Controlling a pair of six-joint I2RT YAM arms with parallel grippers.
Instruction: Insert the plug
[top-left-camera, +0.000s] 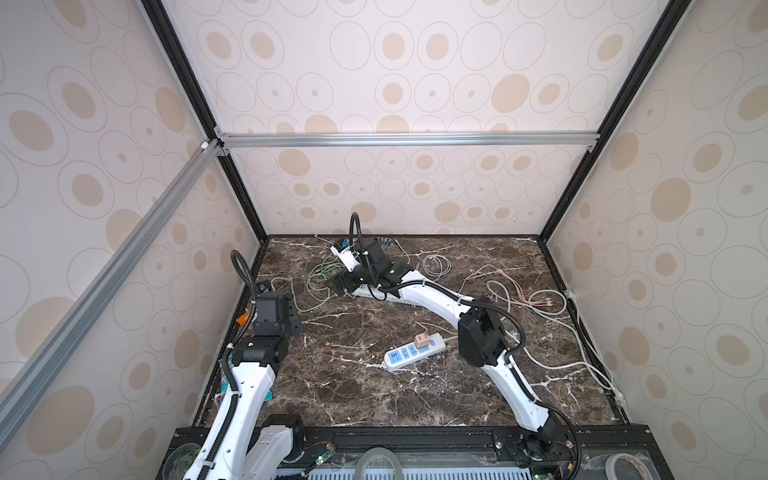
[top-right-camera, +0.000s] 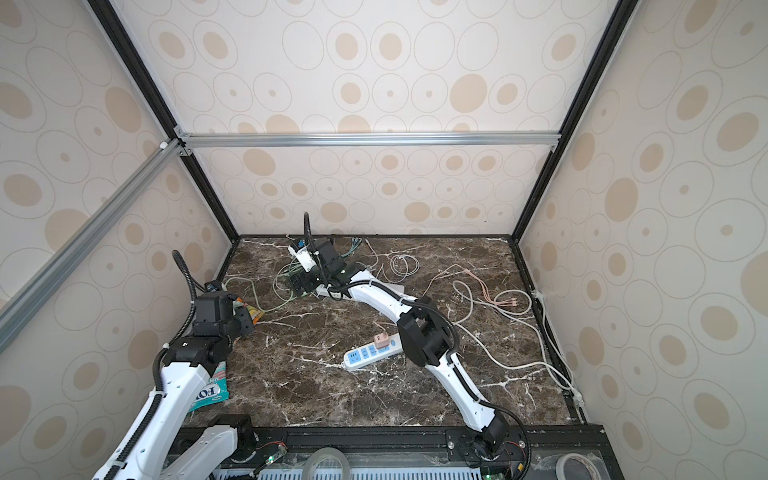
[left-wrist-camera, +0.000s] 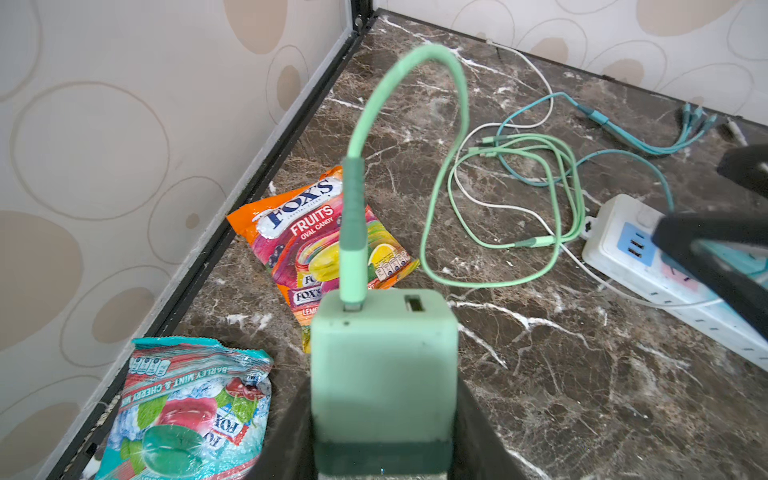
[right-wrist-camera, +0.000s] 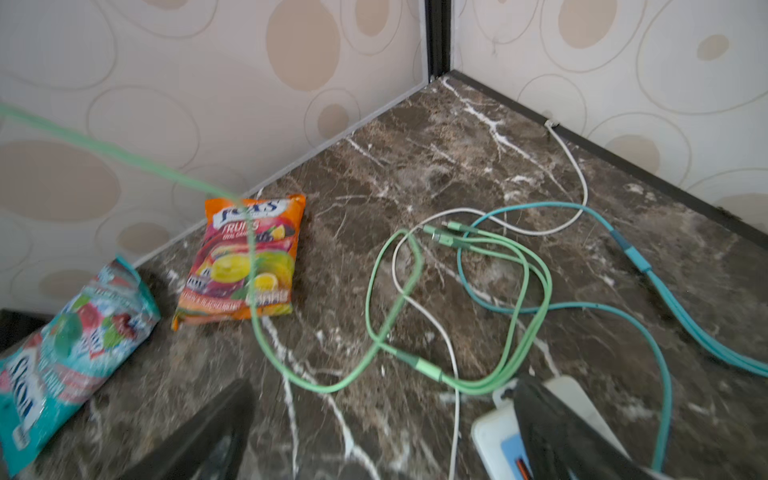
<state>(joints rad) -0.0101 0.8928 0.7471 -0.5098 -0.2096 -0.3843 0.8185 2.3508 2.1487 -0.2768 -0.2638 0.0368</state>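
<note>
A mint-green charger plug (left-wrist-camera: 382, 365) sits between the jaws of my left gripper (left-wrist-camera: 384, 415), which is shut on it. Its green cable (left-wrist-camera: 503, 282) arches up from the plug and coils on the marble. In both top views the left gripper (top-left-camera: 277, 318) (top-right-camera: 228, 322) hangs near the left wall and the plug is hidden. My right gripper (right-wrist-camera: 374, 436) is open with nothing between its fingers. It hovers at one end of a white power strip (left-wrist-camera: 615, 245) (right-wrist-camera: 494, 432) at the back left (top-left-camera: 344, 286).
A second white and blue power strip (top-left-camera: 409, 353) with a pink adapter (top-left-camera: 422, 340) lies front centre. Orange (left-wrist-camera: 307, 232) and teal (left-wrist-camera: 187, 407) candy bags lie by the left wall. Teal (right-wrist-camera: 648, 332), white and pink (top-left-camera: 536, 299) cables spread over the back.
</note>
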